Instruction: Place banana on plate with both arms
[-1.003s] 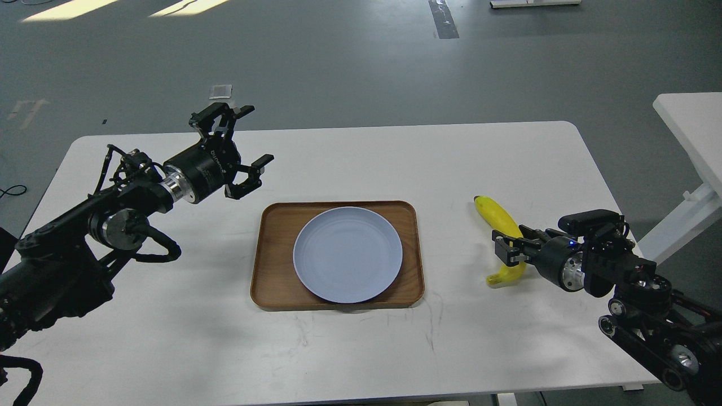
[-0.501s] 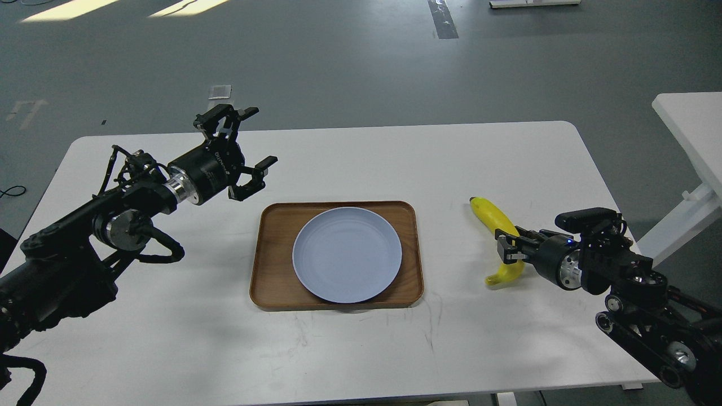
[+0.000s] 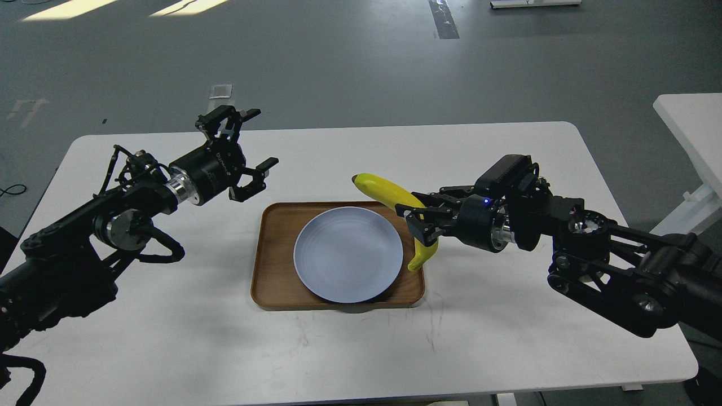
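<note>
The yellow banana (image 3: 389, 194) is held in the air by my right gripper (image 3: 418, 221), which is shut on its middle. The banana hangs over the right edge of the brown wooden tray (image 3: 271, 265), just right of the pale blue-grey plate (image 3: 347, 254) that lies on the tray. Its dark stem tip points up and left, and its lower end hangs beside the plate's right rim. My left gripper (image 3: 243, 151) is open and empty, above the table behind and left of the tray's far left corner.
The white table (image 3: 169, 338) carries the tray at its middle. A second white table (image 3: 691, 129) stands at the far right. Grey floor lies beyond the table's far edge.
My right gripper has lifted the banana off the table and carried it left, from the table's right side to the tray's right edge. The left gripper has barely moved.
</note>
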Controlling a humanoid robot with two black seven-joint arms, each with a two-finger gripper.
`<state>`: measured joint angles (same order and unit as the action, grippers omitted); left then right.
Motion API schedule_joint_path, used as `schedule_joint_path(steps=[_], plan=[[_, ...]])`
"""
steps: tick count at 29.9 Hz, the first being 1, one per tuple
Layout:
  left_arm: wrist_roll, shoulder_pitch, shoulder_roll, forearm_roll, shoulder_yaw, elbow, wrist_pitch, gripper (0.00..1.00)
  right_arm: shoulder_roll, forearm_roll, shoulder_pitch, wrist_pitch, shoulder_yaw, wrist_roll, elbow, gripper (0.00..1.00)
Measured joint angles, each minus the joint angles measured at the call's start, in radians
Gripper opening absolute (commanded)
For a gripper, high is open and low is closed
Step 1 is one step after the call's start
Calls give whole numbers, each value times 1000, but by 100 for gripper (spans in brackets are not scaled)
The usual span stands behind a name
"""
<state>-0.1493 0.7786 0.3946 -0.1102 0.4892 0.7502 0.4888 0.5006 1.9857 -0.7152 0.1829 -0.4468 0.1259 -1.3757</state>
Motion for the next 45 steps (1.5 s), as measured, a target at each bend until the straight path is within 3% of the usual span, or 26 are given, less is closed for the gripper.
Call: schedule_joint_path(steps=[21,24,25,26,28,30,36,45], plan=[[-10,-6,24,1,2,0,0,98,-205,1,-76,4,143,15,194,0],[-11,-15,29,1,2,0,0,98,-216,1,-76,3,143,15,209,24],[-11,-17,30,1,2,0,0,98,-218,1,-76,0,143,15,211,46],[-11,-18,30,1,2,0,0,98,-220,0,-76,-2,143,14,214,55],[-10,-19,30,1,2,1,0,98,-222,-2,-76,-5,140,8,222,83],[-10,-19,30,1,2,1,0,98,-222,-10,-76,-8,133,6,225,96],[0,-19,23,1,2,2,0,98,-235,-49,-56,-23,58,-2,226,98],[1,-13,27,3,10,13,0,98,-269,-318,-6,-45,-151,-45,211,98]])
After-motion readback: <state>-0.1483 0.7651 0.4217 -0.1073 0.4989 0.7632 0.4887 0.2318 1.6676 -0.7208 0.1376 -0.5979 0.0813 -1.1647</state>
